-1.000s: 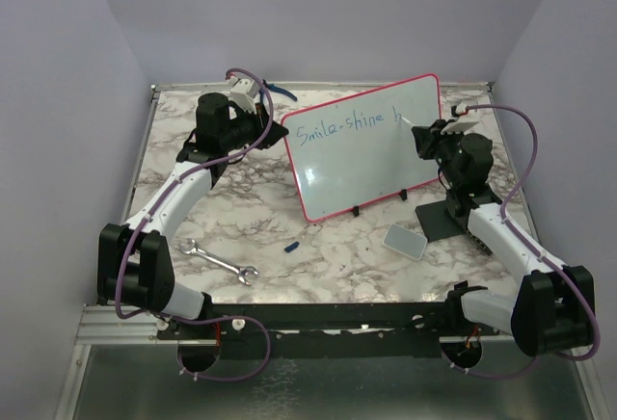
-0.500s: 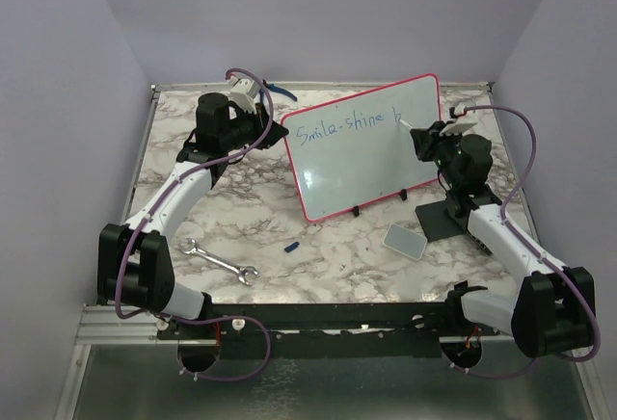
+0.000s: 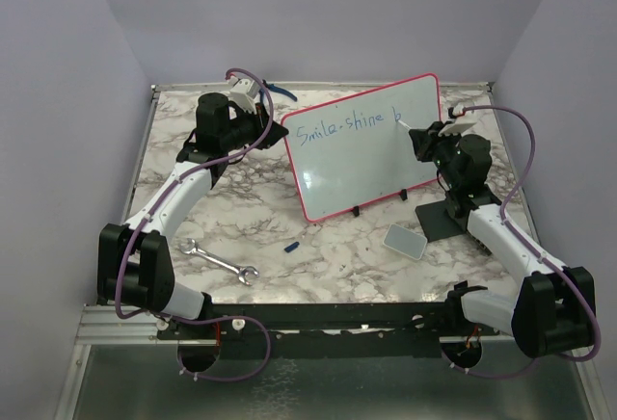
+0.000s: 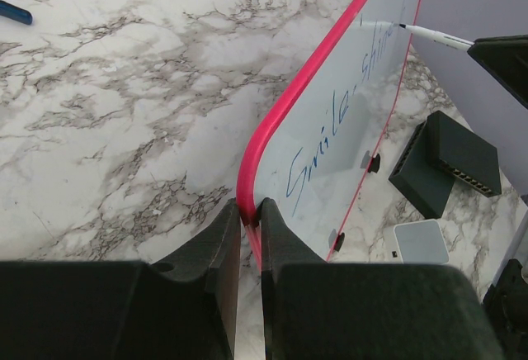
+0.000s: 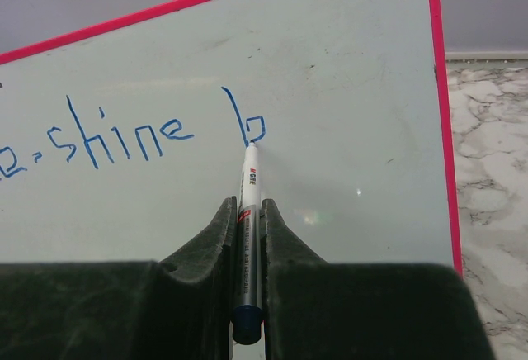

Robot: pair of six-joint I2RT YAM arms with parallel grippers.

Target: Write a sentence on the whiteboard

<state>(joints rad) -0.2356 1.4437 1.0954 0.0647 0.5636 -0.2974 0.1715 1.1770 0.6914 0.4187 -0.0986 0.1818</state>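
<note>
Right wrist: right gripper (image 5: 246, 211) pinches marker (image 5: 249, 170), tip touching whiteboard (image 5: 355, 104) at "b" of sentence (image 5: 124, 139); left gripper (image 4: 250, 215) clamps red frame's corner (board looks light, glossy, tippy; hold rim, not face), standing on table (image 3: 328, 247).

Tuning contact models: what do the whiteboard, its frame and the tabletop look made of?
The whiteboard: glossy white coated panel, maybe melamine or painted steel; glare spots show. Its frame: smooth pink-red, probably plastic. The tabletop: marble-patterned, likely laminate rather than stone, unconfirmed.
</note>
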